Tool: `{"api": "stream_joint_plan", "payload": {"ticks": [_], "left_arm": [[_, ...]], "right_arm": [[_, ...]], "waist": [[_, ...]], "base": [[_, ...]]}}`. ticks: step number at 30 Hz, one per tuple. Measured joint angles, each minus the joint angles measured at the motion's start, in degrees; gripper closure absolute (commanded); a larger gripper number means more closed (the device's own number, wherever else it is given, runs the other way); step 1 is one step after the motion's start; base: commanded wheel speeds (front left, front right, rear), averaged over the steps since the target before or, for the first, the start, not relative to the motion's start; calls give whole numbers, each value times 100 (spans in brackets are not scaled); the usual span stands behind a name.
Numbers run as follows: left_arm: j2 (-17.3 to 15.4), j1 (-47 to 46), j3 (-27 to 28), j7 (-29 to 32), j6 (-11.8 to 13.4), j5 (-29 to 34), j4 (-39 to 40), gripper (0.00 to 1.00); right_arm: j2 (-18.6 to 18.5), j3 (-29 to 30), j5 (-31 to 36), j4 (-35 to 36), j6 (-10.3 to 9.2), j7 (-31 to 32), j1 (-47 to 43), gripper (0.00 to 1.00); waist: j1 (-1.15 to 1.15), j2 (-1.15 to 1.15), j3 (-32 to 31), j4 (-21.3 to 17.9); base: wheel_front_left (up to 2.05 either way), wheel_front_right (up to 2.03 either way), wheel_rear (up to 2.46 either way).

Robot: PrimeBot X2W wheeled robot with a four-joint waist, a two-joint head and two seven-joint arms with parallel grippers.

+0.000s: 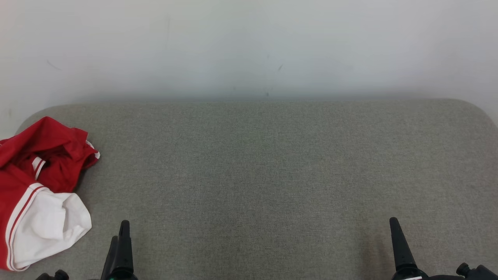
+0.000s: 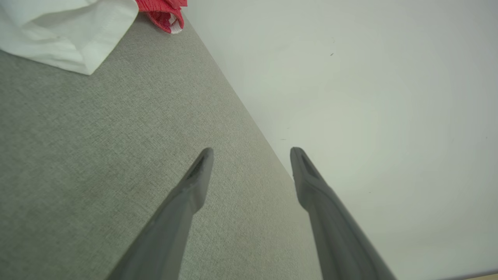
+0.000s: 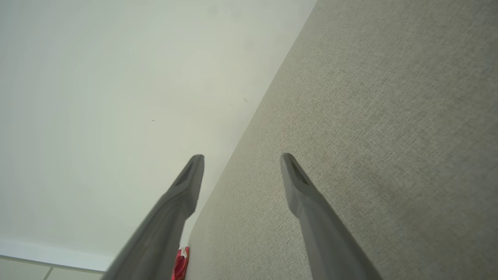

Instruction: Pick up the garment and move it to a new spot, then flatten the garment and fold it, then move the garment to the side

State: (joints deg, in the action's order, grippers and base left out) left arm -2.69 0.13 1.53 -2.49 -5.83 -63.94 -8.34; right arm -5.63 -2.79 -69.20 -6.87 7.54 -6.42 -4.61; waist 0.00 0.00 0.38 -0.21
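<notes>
Jaws on left gripper (image 2: 251,155) and right gripper (image 3: 241,159) stand apart, empty; garment (image 1: 39,186) lies crumpled at the left edge of the worktop (image 1: 253,175), ungrasped, so every step appears outstanding.

One red-and-white garment (image 1: 39,186), one grey fabric worktop (image 1: 272,175), and two end effectors: the left end effector (image 2: 252,149) and the right end effector (image 3: 241,155), each with two dark fingers (image 2: 186,194).

1. A grey woven-fabric worktop (image 1: 272,175) spans the head view from 9 to 3 o'clock, with its far corners rounded.
2. A pale wall (image 1: 249,46) with a few faint dark marks rises behind it at 12 o'clock, touching its far edge.
</notes>
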Motion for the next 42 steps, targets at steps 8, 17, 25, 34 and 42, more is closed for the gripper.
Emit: {"api": "stream_joint_plan", "payload": {"ticks": [8, 17, 25, 34, 42], "left_arm": [[0, 113, -96, -142, 115, 861, 170, 0], [-1, 225, -144, -299, 183, 1897, 348, 0], [-2, 229, -137, -431, 174, 2659, 521, 0], [-2, 347, -9, -564, 172, 3338, 648, 0], [-13, 461, -2, -695, 178, 3968, 687, 0]], "right_arm": [[26, -114, 694, -56, 0, -90, 26, 0], [63, -218, 1562, -143, 0, -205, 112, 0], [96, -301, 2248, -213, 0, -292, 133, 0], [125, -298, 3105, -289, 0, -388, 222, 0], [151, -203, 3783, -305, 0, -470, 224, 0]], "waist": [[0, 0, 7, -4], [0, 0, -3, 0], [0, 0, -23, 2], [0, 0, -44, -19], [0, 0, -54, -49]], "base": [[0, 0, 0], [0, 0, 0], [0, 0, 0], [0, 0, 0], [0, 0, 0]]}}
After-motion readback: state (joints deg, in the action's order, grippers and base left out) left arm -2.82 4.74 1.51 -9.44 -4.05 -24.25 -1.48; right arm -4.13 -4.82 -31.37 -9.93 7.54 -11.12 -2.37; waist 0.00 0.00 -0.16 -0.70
